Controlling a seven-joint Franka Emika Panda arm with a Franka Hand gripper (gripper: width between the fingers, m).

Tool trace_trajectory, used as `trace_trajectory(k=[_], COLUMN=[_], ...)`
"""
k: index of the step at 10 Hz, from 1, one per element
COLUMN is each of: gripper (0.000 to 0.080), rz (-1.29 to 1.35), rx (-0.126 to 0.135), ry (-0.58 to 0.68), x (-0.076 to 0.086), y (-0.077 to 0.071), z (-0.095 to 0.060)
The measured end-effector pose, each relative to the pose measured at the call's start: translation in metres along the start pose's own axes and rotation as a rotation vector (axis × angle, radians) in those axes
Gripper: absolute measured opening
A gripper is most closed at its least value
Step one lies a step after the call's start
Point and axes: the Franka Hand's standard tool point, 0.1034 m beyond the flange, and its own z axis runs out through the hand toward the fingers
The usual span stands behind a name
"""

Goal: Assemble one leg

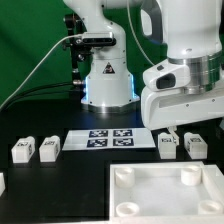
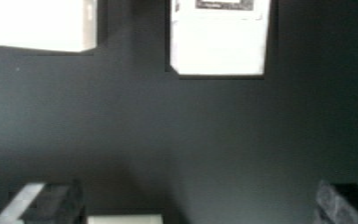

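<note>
Four small white legs with marker tags lie on the black table. Two are at the exterior view's left [image 1: 22, 150] [image 1: 47, 148] and two at its right [image 1: 168, 145] [image 1: 195, 145]. My gripper [image 1: 185, 125] hangs just above the right pair. In the wrist view two white legs [image 2: 220, 35] [image 2: 43, 25] lie ahead of the gripper [image 2: 190, 205]. Its dark fingers [image 2: 34, 200] stand wide apart with black table and a white edge between them. It is open and empty.
The large white panel [image 1: 170, 195] with round corner sockets lies at the front right. The marker board [image 1: 110, 138] lies in the middle, in front of the arm's base. A white piece [image 1: 2, 183] shows at the left edge. A white edge [image 2: 123, 218] shows by the fingers in the wrist view.
</note>
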Motion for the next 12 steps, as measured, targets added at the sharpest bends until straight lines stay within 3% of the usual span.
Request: trace_trajectory(k=[1,4,6,7,10,12], gripper=[0.0648,0.0648,0.0648,0.0648,0.0648,0.0648], rz=[0.006,0.132,0.131,0.128,0.127,0.127], rx=[-0.004,0.044,0.056,0.061,0.062,0.055], ry=[-0.162,-0.57,-0.753,-0.804,-0.788,-0.783], x=[-0.005,-0.024,-0.023,-0.023,-0.02,-0.03], y=[-0.001,-0.018,-0.019,-0.019,-0.02,-0.021], z=[-0.001,0.009,0.011,0.014,0.018,0.031])
